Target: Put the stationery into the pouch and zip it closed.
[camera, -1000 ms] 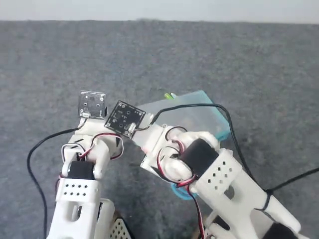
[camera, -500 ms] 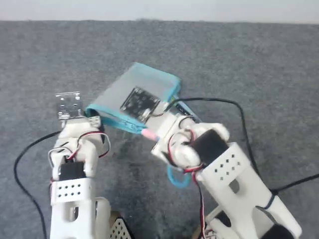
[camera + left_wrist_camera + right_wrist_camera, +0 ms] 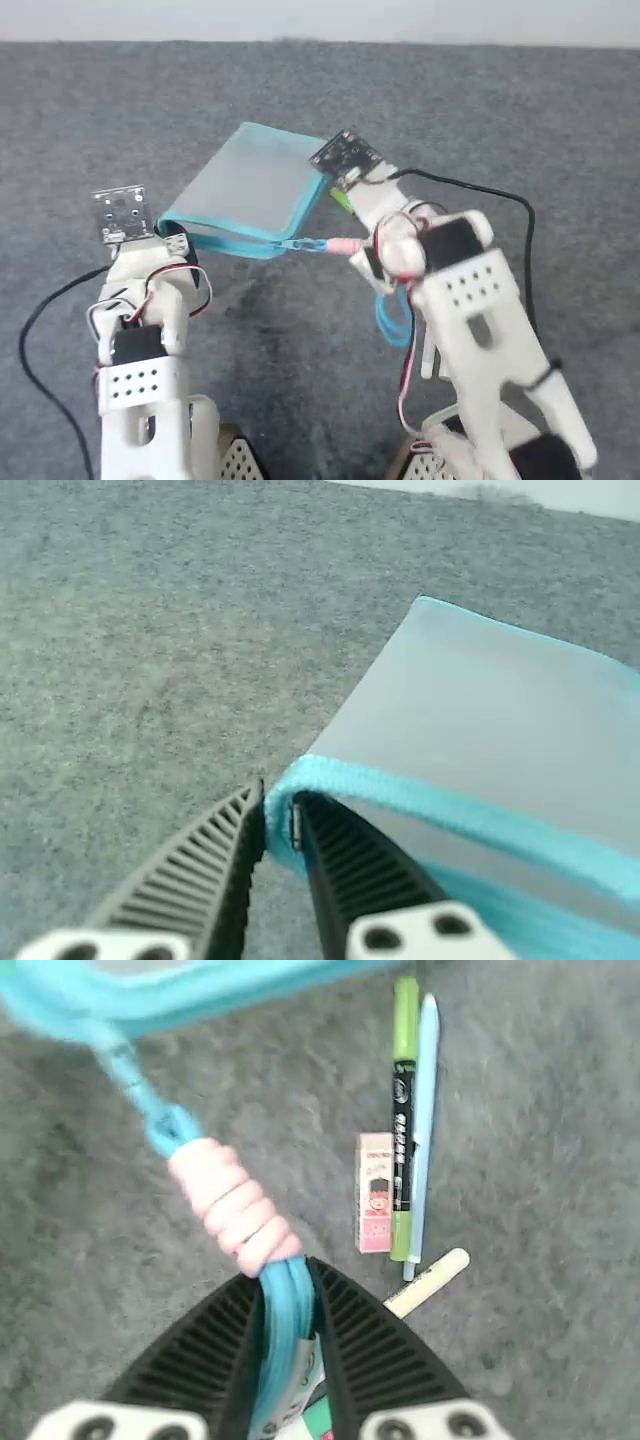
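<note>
Right gripper (image 3: 285, 1275) is clamped on the zip cord (image 3: 282, 1345), and left gripper (image 3: 277, 800) pinches the pouch (image 3: 255, 180) corner, pouch stretched between them. Looks like unzipping. Pens (image 3: 403, 1120) lie right of it, so load those next.

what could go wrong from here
1. The left gripper pinches the pouch only by its corner edge. The right gripper holds the strap at the other end, so a hard pull may slip that corner out.
2. The green pen, blue pen and eraser lie on the carpet, outside the pouch. Zipping now would likely shut it empty.
3. The grip is on the strap, not the pink pull, so the zip may run crooked.
</note>
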